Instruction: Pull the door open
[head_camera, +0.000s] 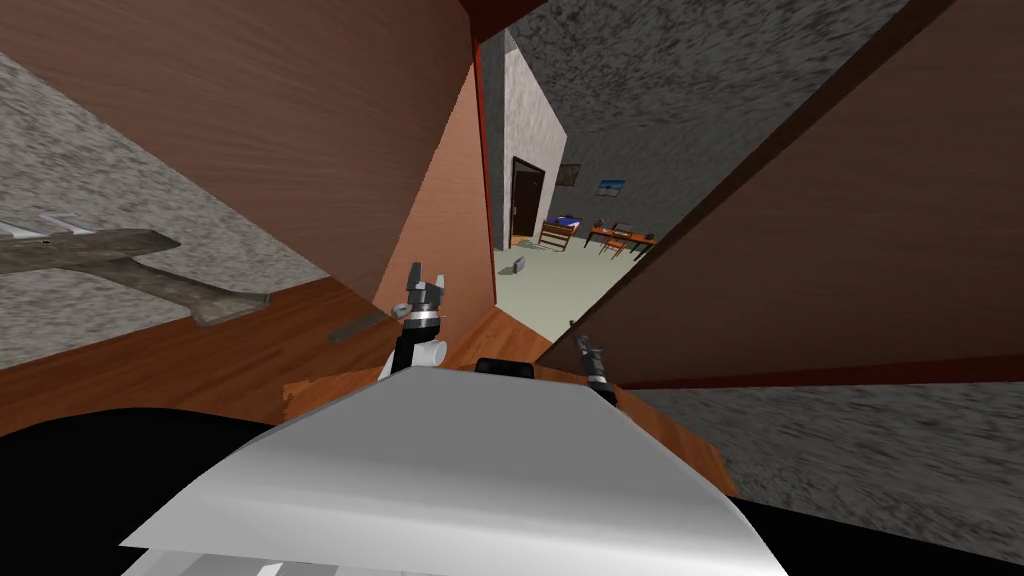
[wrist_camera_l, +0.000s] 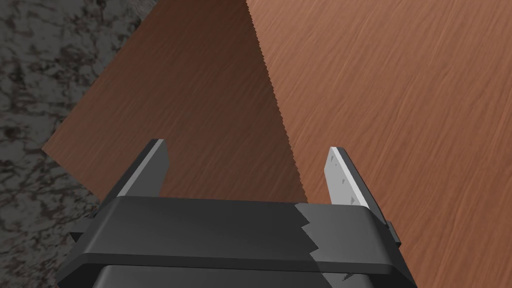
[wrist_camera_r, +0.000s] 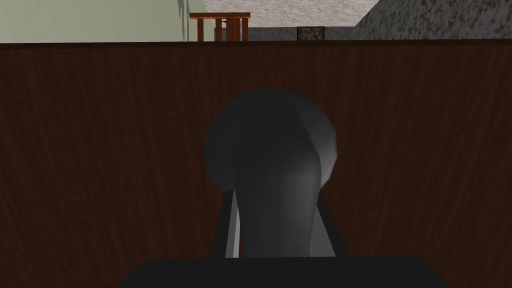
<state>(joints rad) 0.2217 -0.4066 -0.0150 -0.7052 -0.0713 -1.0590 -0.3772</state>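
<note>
Two fingers (wrist_camera_r: 231, 230) of our right gripper (wrist_camera_r: 274, 210) clamp the dark door handle (wrist_camera_r: 270, 145), tips hidden behind it, while our left gripper (wrist_camera_l: 246, 152) stands open.

A wooden chair (head_camera: 557, 236) and a table (head_camera: 620, 236) stand in the far room. A framed picture (head_camera: 610, 187) hangs above them.

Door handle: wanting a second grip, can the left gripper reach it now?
Probably not: the right gripper is shut on the door handle, and the open left gripper faces a brown wooden panel elsewhere.
</note>
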